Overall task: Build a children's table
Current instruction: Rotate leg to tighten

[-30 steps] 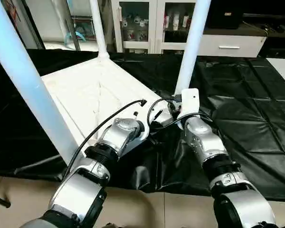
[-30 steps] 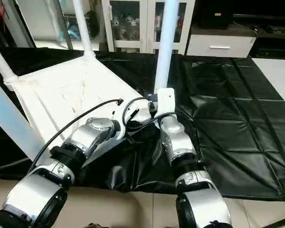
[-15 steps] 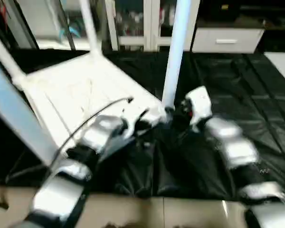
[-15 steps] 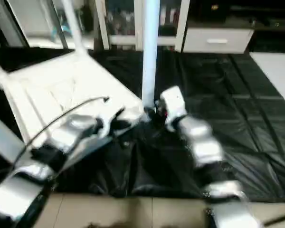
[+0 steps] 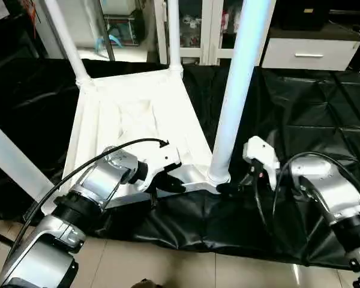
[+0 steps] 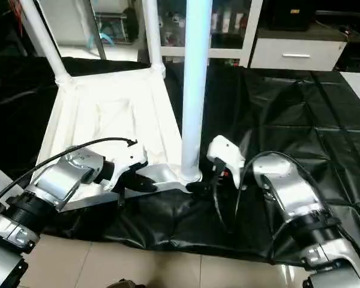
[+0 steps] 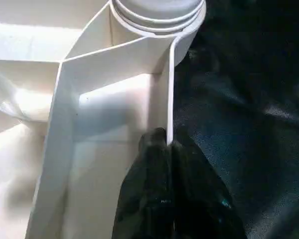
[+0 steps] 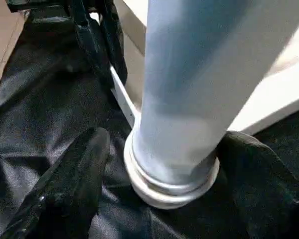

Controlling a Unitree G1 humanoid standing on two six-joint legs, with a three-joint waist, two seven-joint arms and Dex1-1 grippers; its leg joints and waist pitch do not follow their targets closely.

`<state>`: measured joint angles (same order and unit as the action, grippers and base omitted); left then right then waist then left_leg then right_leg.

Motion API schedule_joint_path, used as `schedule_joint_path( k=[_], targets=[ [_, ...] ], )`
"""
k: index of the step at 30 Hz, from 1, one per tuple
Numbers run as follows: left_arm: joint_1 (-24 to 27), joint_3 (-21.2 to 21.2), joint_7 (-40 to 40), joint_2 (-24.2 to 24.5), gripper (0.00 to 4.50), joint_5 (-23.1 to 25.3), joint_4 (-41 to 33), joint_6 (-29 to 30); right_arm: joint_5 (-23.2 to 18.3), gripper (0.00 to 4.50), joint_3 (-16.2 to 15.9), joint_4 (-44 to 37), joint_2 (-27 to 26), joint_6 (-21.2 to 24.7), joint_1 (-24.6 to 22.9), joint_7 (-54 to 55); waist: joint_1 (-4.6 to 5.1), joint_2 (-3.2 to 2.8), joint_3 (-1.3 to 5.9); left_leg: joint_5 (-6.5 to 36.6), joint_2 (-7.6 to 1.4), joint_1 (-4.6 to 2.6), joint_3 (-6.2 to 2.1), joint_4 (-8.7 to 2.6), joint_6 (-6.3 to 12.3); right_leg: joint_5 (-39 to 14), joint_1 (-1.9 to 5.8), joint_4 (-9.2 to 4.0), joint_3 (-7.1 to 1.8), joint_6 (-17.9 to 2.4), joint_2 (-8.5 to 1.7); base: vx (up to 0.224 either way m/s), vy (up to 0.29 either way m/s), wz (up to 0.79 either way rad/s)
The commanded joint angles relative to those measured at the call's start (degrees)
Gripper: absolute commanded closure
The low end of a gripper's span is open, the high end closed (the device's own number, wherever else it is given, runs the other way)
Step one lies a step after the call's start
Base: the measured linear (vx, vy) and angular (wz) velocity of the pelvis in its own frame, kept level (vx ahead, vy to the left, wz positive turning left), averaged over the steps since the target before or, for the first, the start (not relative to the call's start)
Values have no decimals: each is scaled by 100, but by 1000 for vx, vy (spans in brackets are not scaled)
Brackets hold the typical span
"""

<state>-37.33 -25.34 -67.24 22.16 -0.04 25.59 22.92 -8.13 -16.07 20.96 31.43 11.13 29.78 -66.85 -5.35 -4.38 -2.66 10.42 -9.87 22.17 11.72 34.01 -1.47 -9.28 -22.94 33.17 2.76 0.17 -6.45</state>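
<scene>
White plastic tabletop (image 5: 132, 120) lies upside-down on the black sheet (image 5: 312, 126), its near rim pinched by the clenched left end effector (image 5: 168, 180) to steady it, while the right end effector (image 5: 225, 188), fingers spread, straddles the near leg (image 5: 237, 84) at its corner socket (image 5: 218, 177), seemingly for tightening.

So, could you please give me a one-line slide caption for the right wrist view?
Right gripper open around the base of the near leg at its corner socket.

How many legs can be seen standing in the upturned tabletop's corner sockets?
4: far-left leg, far-right leg, near-right leg beside the right tool, and near-left leg at the picture's left edge, its socket hidden.
</scene>
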Motion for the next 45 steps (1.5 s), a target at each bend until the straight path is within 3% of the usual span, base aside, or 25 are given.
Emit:
schedule_joint_path(
  k=[1,6,7,9,12,18,29,31,32,34,36,40,42,43,45],
  targets=[
    [94,-302,-247,-32,450,52,-125,128,116,89,-106,49,-9,-37,92,-133,31,70,393,1447,-308,-155,-146,-449,178,-922,224,-261,-137,-1489,-198,0,0,0],
    [164,-293,-267,-41,450,29,-303,270,131,89,-97,175,-30,-51,150,-208,13,21,418,1125,-298,-137,-139,-401,368,-544,237,-226,-119,-1601,-197,0,0,0],
    [173,-294,-271,-37,450,25,-324,289,133,115,-96,208,-38,-62,162,-207,16,36,417,1154,-293,-136,-135,-397,381,-571,240,-235,-115,-1612,-193,0,0,0],
    [183,-300,-278,-21,450,40,-298,287,70,126,-62,277,-77,-12,182,-227,16,86,406,1198,-293,-126,-134,-405,389,-689,246,-245,-116,-1604,-193,0,0,0],
    [189,-268,-270,16,450,31,-311,350,26,153,-48,335,-132,41,224,-255,7,67,404,1235,-304,-137,-143,-414,360,-870,236,-250,-119,-1562,-199,0,0,0],
    [300,-235,-221,49,450,10,-432,462,57,204,-28,417,-237,33,257,-293,29,66,414,1164,-296,-132,-141,-401,377,-743,240,-237,-115,-1582,-193,0,0,0],
    [245,-182,-23,-97,450,55,-331,510,136,246,-34,221,-377,74,-17,-9,31,27,412,1245,-289,-141,-144,-408,341,-808,240,-253,-113,-1552,-185,0,0,0],
    [142,-56,294,-327,450,78,-93,451,266,250,84,358,-580,44,-154,642,49,3,396,1397,-283,-135,-138,-420,298,-1018,219,-277,-125,-1497,-188,0,0,0],
    [45,81,590,-515,450,73,113,399,318,251,199,507,-711,35,-163,1048,83,43,359,1771,-269,-155,-149,-461,136,-1540,211,-343,-118,-1375,-185,0,0,0],
    [28,107,646,-551,450,73,150,389,323,252,217,533,-729,30,-161,1109,99,43,366,2067,-263,-197,-178,-478,-9,-2066,203,-390,-118,-1191,-206,0,0,0],
    [-101,235,940,-727,450,76,385,396,304,252,379,615,-929,118,-175,1564,124,76,353,2168,-261,-186,-189,-495,-40,-2285,187,-422,-121,-1063,-200,-34,3,-1],
    [-566,795,2148,-1338,450,13,1256,346,418,254,828,841,-1612,508,-177,3199,235,64,331,2440,-219,-207,-200,-503,-137,-2692,129,-495,-100,-894,-183,0,0,0],
    [-690,897,2465,-1466,450,63,1516,266,531,254,932,969,-1770,529,-146,3712,275,64,332,2522,-204,-202,-224,-504,-192,-2901,120,-527,-82,-771,-185,0,0,0],
    [-884,1025,3065,-1618,450,162,1900,78,723,254,1063,1225,-1978,473,-66,4550,299,68,322,2582,-191,-207,-225,-504,-185,-3066,84,-569,-73,-682,-186,0,0,0],
    [-1006,1090,3382,-1715,450,200,2118,-31,774,254,1231,1407,-2173,543,-2,5233,328,67,323,2754,-170,-248,-239,-495,-213,-3255,47,-601,-48,-586,-172,0,0,0]
  ],
)
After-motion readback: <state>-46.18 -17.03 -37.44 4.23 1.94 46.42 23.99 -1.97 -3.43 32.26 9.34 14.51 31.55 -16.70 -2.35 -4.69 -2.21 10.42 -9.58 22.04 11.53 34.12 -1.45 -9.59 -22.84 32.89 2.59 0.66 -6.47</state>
